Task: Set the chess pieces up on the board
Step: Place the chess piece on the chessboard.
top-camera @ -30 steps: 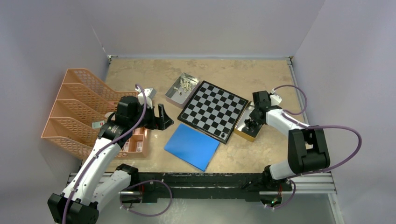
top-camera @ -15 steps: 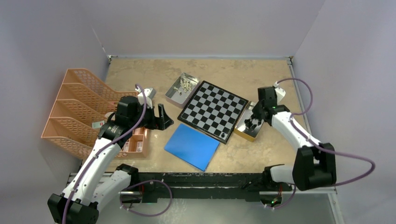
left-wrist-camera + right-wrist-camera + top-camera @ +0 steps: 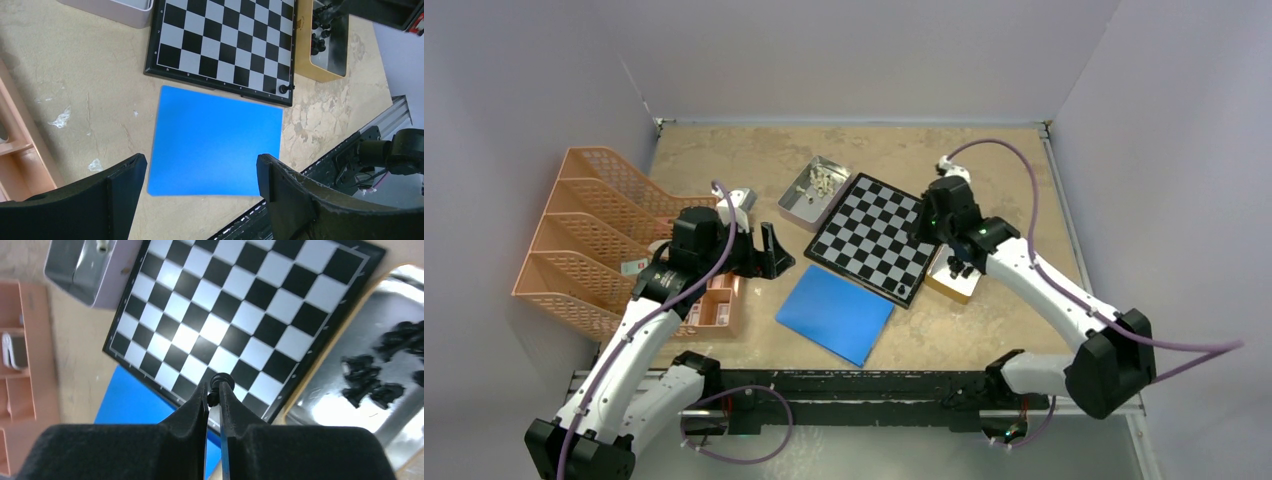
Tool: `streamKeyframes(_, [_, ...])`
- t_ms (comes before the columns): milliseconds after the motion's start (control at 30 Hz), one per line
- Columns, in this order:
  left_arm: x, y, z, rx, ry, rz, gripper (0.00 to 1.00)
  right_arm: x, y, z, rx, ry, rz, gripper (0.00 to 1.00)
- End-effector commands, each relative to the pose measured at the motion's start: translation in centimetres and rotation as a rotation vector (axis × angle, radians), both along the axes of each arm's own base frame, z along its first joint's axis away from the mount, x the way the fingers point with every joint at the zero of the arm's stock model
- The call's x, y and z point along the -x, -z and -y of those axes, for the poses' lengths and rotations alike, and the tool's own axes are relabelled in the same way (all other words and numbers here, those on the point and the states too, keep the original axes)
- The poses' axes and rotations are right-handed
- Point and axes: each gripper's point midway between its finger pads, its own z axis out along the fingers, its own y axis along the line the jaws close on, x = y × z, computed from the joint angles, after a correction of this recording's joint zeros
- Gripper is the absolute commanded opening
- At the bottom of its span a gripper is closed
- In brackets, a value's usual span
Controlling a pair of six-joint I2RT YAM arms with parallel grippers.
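Right end effector (image 3: 214, 390) has been swung from tray (image 3: 320, 390) to board (image 3: 250, 300), black piece (image 3: 218, 380) pinched tight; best lowered upright, square-centred.

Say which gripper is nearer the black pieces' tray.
Right. The right gripper, holding a black piece, hovers over the board beside the tray; the left gripper is across the board.

- Plain pale lilac-grey walls (image 3: 854, 50) close in the table at the back, left and right.
- The table (image 3: 724, 150) has a beige, mottled top with a few white scuffs (image 3: 61, 118).
- A black metal rail (image 3: 874, 385) runs along the near edge.
- The light is soft and even, and the shadows are faint.
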Motion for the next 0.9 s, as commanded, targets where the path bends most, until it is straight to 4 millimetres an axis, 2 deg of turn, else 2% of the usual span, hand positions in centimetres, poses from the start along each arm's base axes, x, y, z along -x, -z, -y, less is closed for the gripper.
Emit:
streamKeyframes(0, [-0.3, -1.1, 0.0, 0.007, -0.004, 0.049, 0.81, 1.5, 1.0, -3.6, 0.018, -0.139, -0.054, 0.10])
streamKeyframes(100, [-0.4, -1.0, 0.0, 0.004, -0.004, 0.049, 0.81, 3.3, 3.1, -6.3, 0.027, -0.247, -0.113, 0.10])
streamKeyframes(200, [-0.4, -1.1, 0.0, 0.004, -0.003, 0.050, 0.81, 4.4, 5.0, -7.4, 0.053, -0.294, -0.160, 0.10])
streamKeyframes(667, [-0.4, -1.0, -0.1, 0.000, -0.009, 0.047, 0.81, 6.1, 9.3, -6.8, 0.145, -0.329, -0.285, 0.10])
streamKeyframes(867, [-0.5, -0.9, -0.1, -0.001, -0.011, 0.045, 0.81, 5.9, 9.8, -7.5, 0.133, -0.340, -0.287, 0.10])
